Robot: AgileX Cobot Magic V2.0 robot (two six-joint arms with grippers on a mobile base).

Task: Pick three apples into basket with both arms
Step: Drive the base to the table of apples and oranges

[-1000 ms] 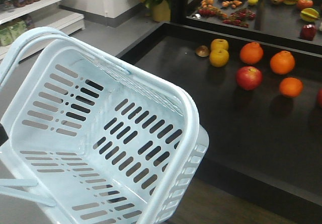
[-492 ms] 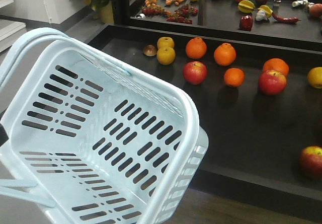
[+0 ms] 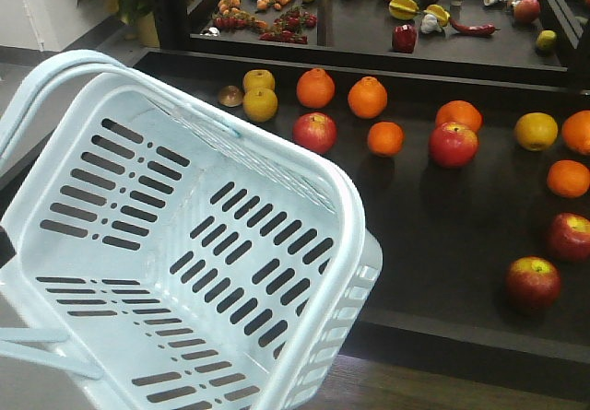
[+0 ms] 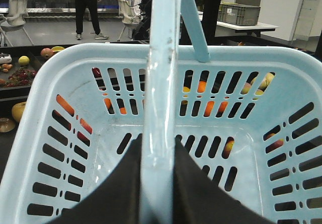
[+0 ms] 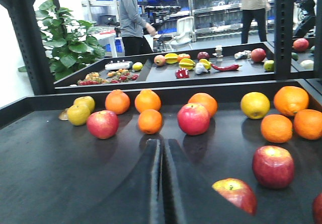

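Observation:
The pale blue basket [image 3: 175, 244] fills the left of the front view, tilted and empty. My left gripper [image 4: 158, 183] is shut on the basket handle [image 4: 160, 83], with a black finger on each side of it. Red apples lie on the black shelf: one [image 3: 314, 132] by the oranges, one [image 3: 453, 144] further right, and two [image 3: 533, 283] [image 3: 570, 236] near the right edge. My right gripper [image 5: 162, 144] is shut with nothing in it, low over the shelf. It points between two apples [image 5: 102, 124] [image 5: 193, 119]; two more [image 5: 272, 166] [image 5: 235, 194] lie to its right.
Oranges [image 3: 368, 97] and yellow fruits [image 3: 259, 104] sit among the apples. A raised black lip [image 3: 461, 332] edges the shelf front. A back tray [image 3: 350, 23] holds mixed fruit and vegetables. A potted plant [image 5: 70, 43] stands at the left, and people [image 5: 132, 17] stand behind.
The front view has swung right: the shelf fruit slid left and more apples and oranges came into view on the right. The basket keeps its place in the view.

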